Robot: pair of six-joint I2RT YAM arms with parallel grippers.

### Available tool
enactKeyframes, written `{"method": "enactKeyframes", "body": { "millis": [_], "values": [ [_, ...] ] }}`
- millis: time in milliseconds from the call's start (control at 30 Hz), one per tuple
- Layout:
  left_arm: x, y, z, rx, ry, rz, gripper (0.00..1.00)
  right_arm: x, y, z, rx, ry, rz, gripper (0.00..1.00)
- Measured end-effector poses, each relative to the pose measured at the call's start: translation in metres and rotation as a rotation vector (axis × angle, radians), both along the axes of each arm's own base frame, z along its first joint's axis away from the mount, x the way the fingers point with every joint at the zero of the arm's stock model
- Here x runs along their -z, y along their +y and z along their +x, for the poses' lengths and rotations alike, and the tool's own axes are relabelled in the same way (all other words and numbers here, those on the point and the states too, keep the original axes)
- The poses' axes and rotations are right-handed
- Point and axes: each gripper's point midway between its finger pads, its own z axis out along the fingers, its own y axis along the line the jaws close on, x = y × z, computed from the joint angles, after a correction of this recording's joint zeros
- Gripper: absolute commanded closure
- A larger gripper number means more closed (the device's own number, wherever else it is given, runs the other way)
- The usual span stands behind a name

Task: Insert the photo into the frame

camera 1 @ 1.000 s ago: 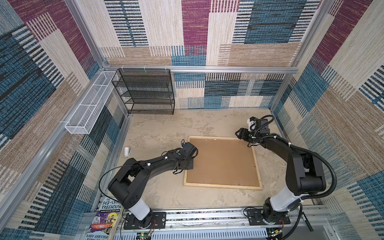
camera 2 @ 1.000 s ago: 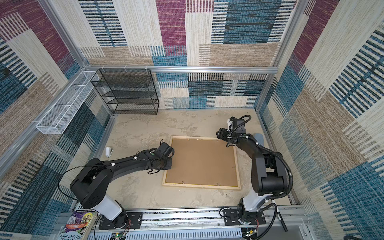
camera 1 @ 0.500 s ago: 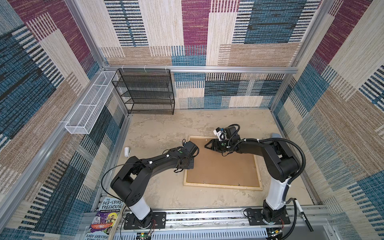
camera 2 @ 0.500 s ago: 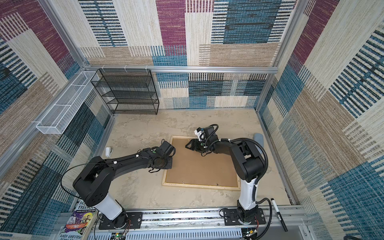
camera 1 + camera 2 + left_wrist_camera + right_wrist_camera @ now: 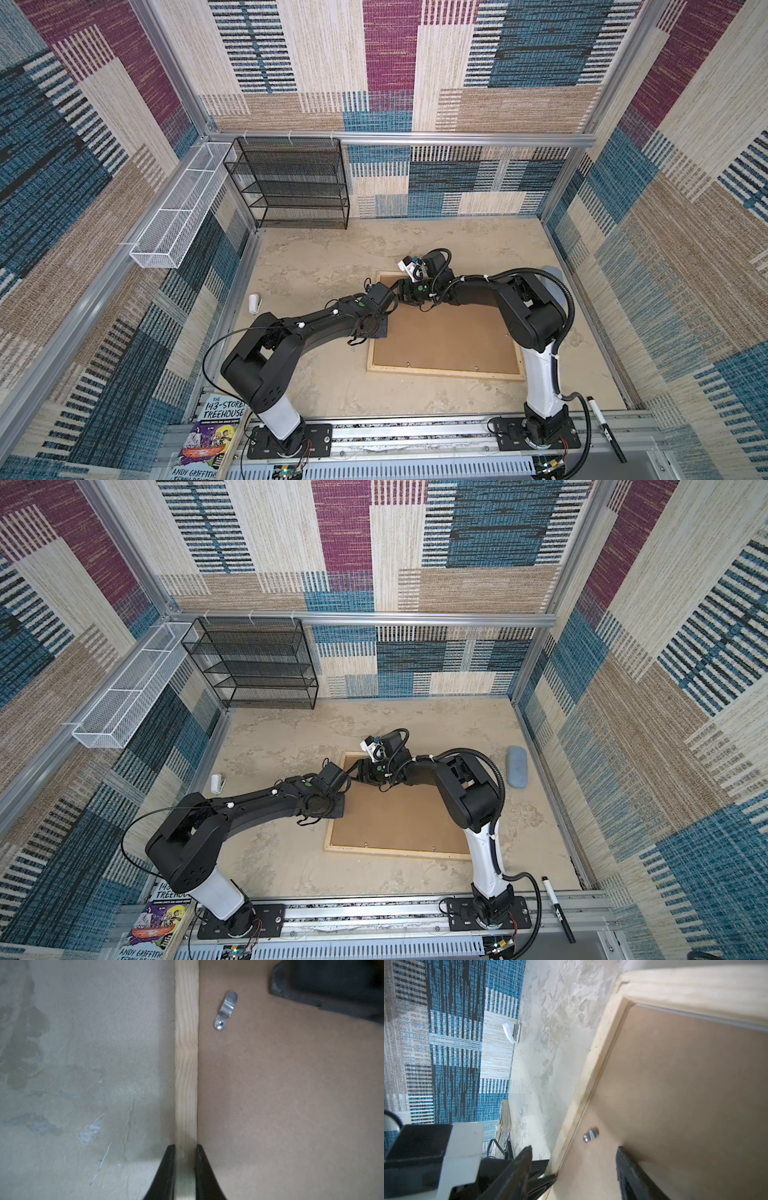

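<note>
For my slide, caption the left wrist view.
The left gripper clamps the pale wooden frame beside its brown hardboard backing.

I see a black wire-mesh shelf rack (image 5: 291, 183) in the table's (image 5: 332, 257) far-left corner, a pale-blue oblong case (image 5: 517, 766) near its right edge.

The long black left arm (image 5: 307, 328) stretches to the picture's middle, its left gripper (image 5: 185, 1150) squeezed tight. The black right arm (image 5: 519, 307) bends in, right gripper (image 5: 574, 1150) spread wide.
</note>
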Motion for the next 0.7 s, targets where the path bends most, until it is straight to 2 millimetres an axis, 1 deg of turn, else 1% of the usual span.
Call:
{"method": "enactKeyframes", "body": {
  "millis": [100,200,700],
  "values": [
    [0.000,0.000,0.000,0.001,0.000,0.000,0.87,0.000,0.014,-0.005,-0.038,0.007,0.027,0.34],
    [-0.002,0.000,0.000,0.003,-0.004,-0.002,0.87,-0.001,0.020,-0.009,-0.059,0.015,0.046,0.34],
    [-0.004,0.004,0.003,-0.002,-0.018,0.009,0.88,-0.001,0.031,-0.007,-0.123,0.024,0.070,0.34]
  ]
}}
